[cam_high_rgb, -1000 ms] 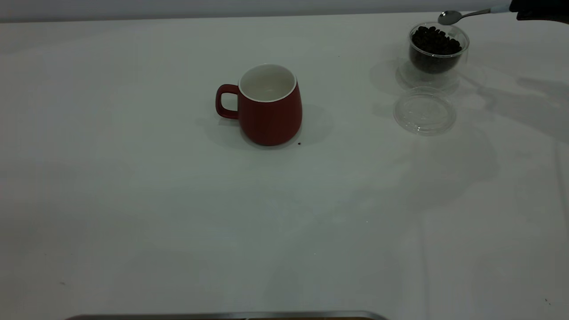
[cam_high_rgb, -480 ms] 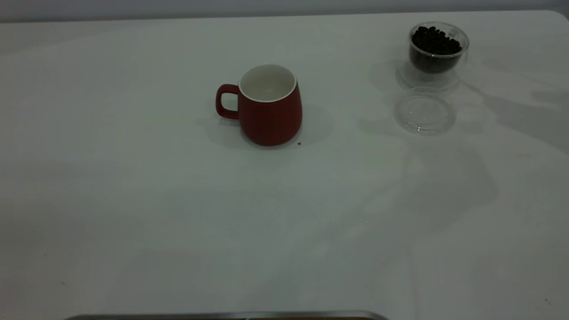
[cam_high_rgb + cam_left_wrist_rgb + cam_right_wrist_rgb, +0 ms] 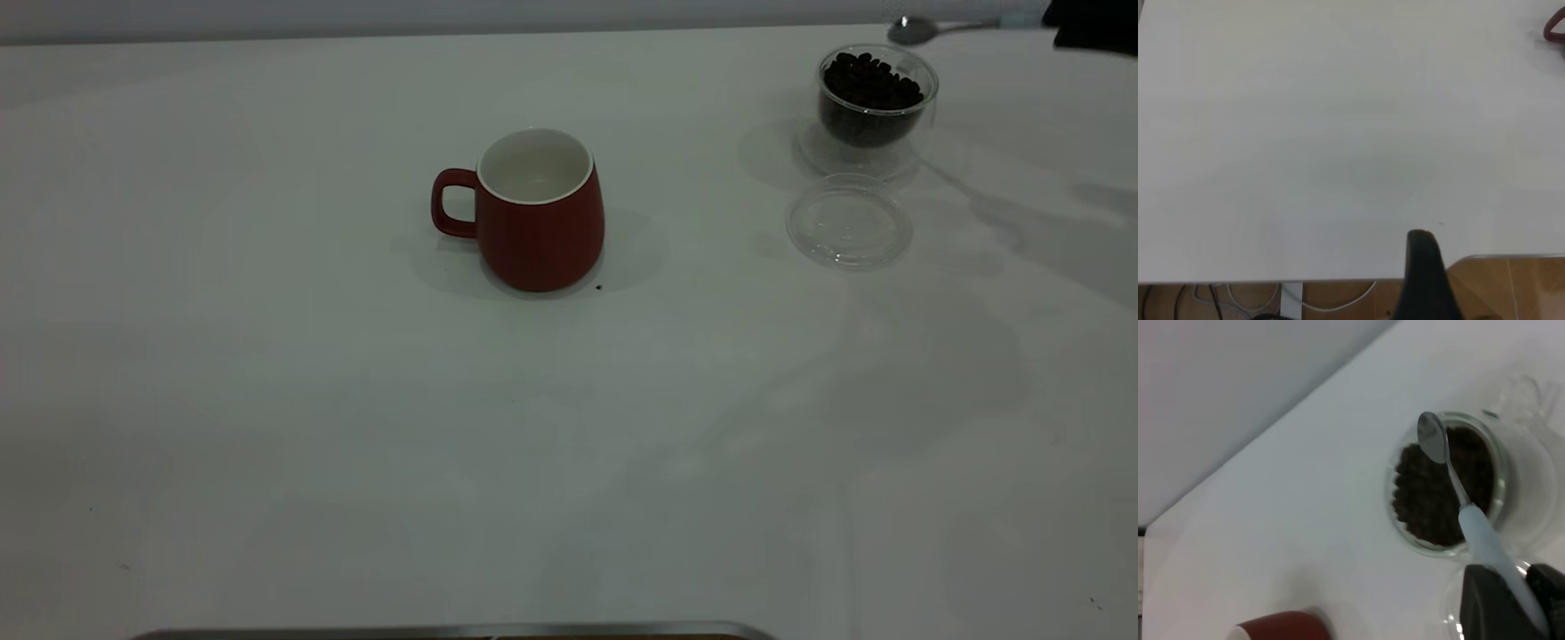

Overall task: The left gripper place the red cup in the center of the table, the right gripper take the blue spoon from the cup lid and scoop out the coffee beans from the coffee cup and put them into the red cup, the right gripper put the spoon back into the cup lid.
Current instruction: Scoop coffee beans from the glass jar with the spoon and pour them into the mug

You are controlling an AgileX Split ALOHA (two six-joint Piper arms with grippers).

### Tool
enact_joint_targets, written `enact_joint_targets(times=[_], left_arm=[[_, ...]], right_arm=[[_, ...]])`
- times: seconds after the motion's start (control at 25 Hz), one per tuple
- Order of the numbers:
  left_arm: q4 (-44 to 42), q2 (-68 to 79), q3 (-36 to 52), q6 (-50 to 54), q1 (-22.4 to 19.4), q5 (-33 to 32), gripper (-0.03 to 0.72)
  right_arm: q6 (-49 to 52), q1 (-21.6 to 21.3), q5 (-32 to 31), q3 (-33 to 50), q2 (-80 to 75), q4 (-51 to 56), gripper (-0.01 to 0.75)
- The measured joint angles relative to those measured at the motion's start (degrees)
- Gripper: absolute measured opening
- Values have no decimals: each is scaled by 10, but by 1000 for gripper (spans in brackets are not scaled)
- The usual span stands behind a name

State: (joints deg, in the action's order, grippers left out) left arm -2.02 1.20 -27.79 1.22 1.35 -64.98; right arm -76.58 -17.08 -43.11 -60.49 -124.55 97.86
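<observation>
Exterior view: blue spoon (image 3: 942, 29) is back in frame above the coffee cup (image 3: 877, 98) after dropping out of sight half a second ago; a second ago it hung in much the same spot, so probably a re-approach, scoop not yet made. Right gripper (image 3: 1511, 603) is clamped on the pale matte handle, with the shiny metal bowl empty over the dark heaped coffee beans (image 3: 1438, 490). Red cup (image 3: 538, 209), matte, wide-based and white inside, sits mid-table and looks empty. Clear shallow cup lid (image 3: 849, 222) lies bare beside the rounded glass cup. Left gripper (image 3: 1425, 267) is parked at the table (image 3: 267, 400) edge; can't tell its opening.
</observation>
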Motion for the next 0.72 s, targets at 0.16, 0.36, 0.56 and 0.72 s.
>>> enact_joint_targets(times=[0.16,0.36,0.56,0.72], left_arm=[[0,0,0,0,0,0,587],[0,0,0,0,0,0,587],[0,0,0,0,0,0,587],[0,0,0,0,0,0,587]], right_arm=[[-18,0,1,0,-25,25,113],[-28,0,8,0,-41,32,113],[-35,8,10,0,-44,34,113],[-35,24,17,0,-44,35,113]])
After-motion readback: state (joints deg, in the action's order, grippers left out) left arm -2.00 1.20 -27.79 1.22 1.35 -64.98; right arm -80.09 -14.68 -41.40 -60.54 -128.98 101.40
